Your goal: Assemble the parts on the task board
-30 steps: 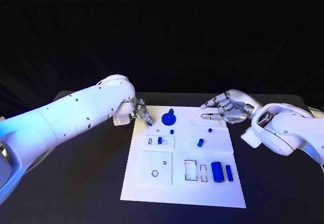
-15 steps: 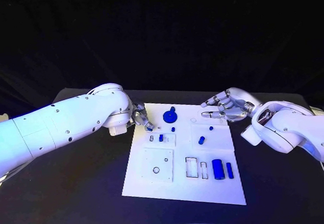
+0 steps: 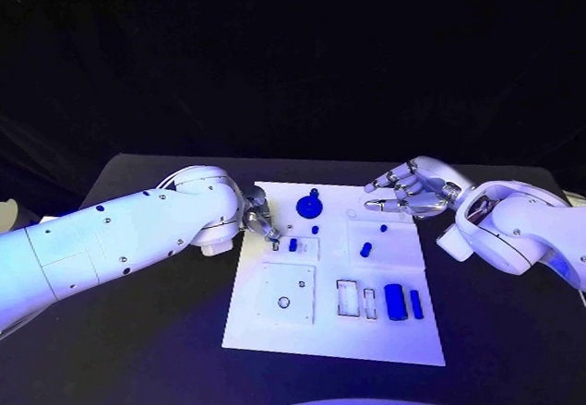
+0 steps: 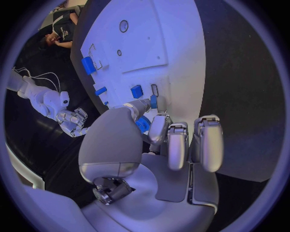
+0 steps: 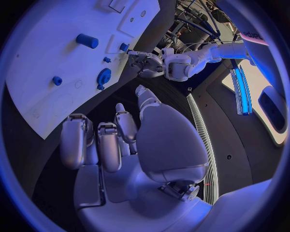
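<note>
The white task board (image 3: 331, 344) lies mid-table. My left hand (image 3: 257, 219) is over its far left edge, thumb and a fingertip pinching a small blue part (image 4: 154, 101) just beside an empty slot (image 4: 154, 89). Another small blue part (image 3: 292, 245) stands next to that slot. A blue gear (image 3: 308, 202) and a small peg (image 3: 313, 229) sit at the far end. A short blue piece (image 3: 365, 250) is mid-board, and a cylinder (image 3: 394, 301) and a bar (image 3: 416, 303) lie near the right edge. My right hand (image 3: 410, 193) hovers over the far right corner, fingers apart and holding nothing.
The black table (image 3: 143, 360) surrounds the board on all sides. A square plate with a round hole (image 3: 283, 302) sits on the board's near left. My left arm (image 3: 109, 246) stretches across the table's left side, my right forearm (image 3: 536, 238) along its right.
The camera has shifted. Relative to the board, my left hand has moved nearer along the left edge, from the far corner to the slots. The right hand has stayed put.
</note>
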